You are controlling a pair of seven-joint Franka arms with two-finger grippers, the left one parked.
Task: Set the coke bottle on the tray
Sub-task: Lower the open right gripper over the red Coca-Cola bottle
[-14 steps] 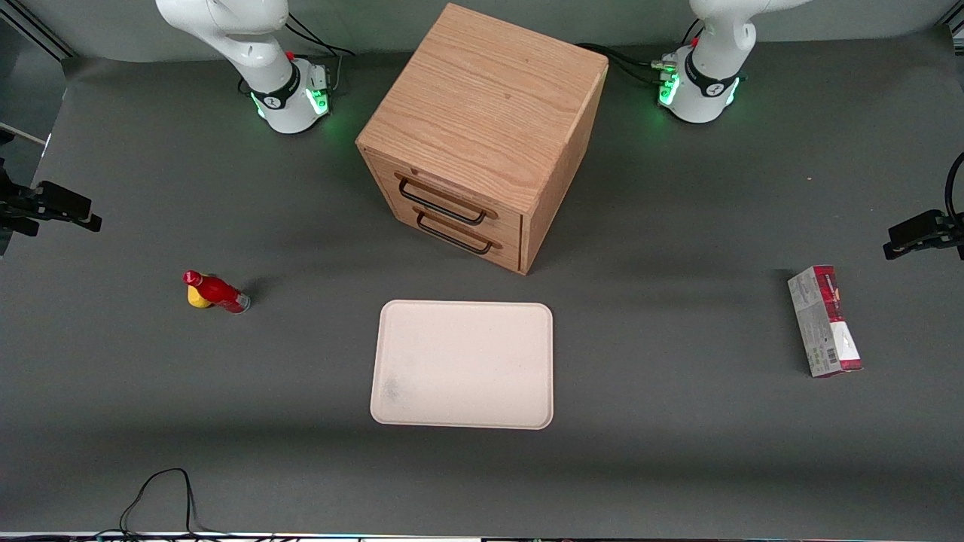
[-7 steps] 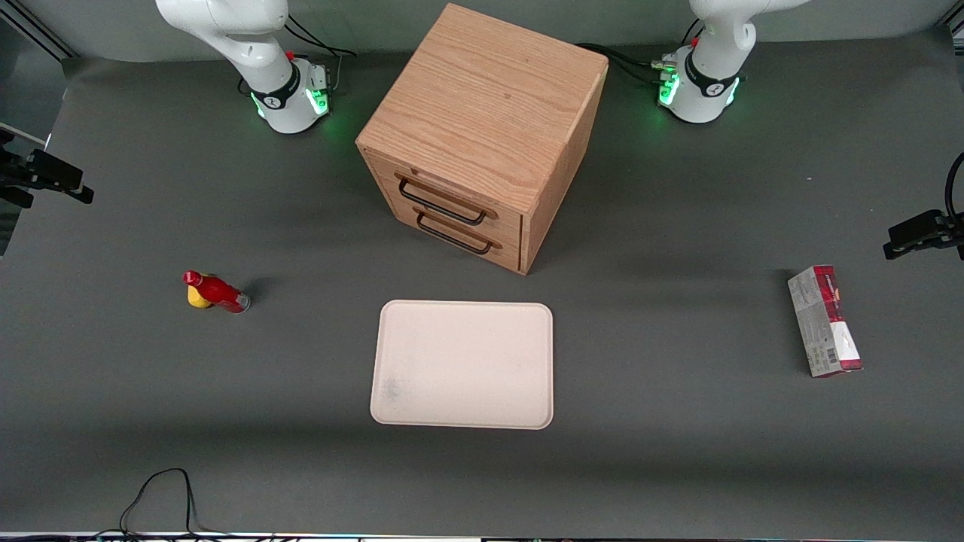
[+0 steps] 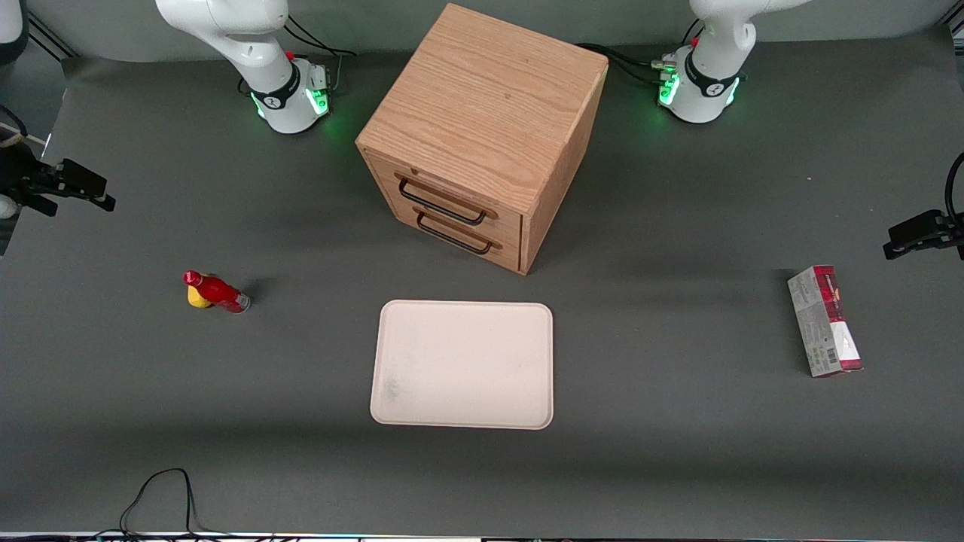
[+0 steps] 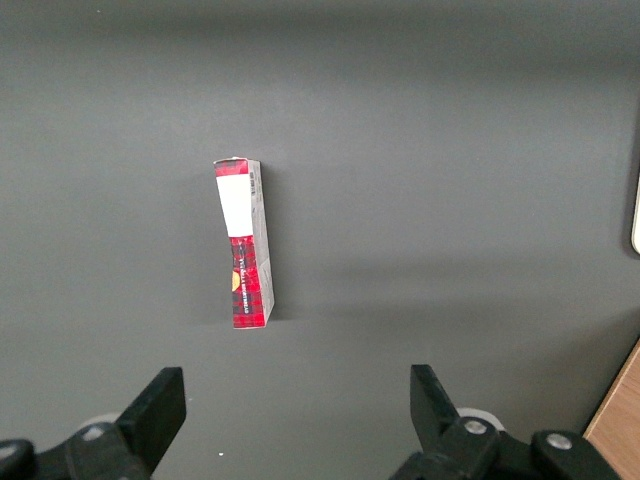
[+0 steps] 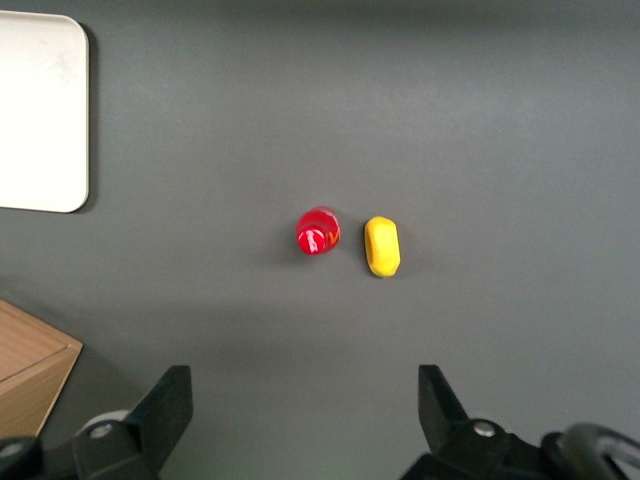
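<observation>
I am holding my gripper (image 5: 300,420) high above the matte grey table (image 3: 678,452), its black fingers spread wide and empty. The glossy red coke bottle (image 5: 318,231) is standing upright just beside a rounded yellow lump (image 5: 382,246), well apart from the smooth cream tray (image 3: 463,364).

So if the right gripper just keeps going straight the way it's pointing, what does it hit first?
Probably bare table: the open gripper points straight down, and the coke bottle sits slightly off its line, though depth is unclear.
</observation>
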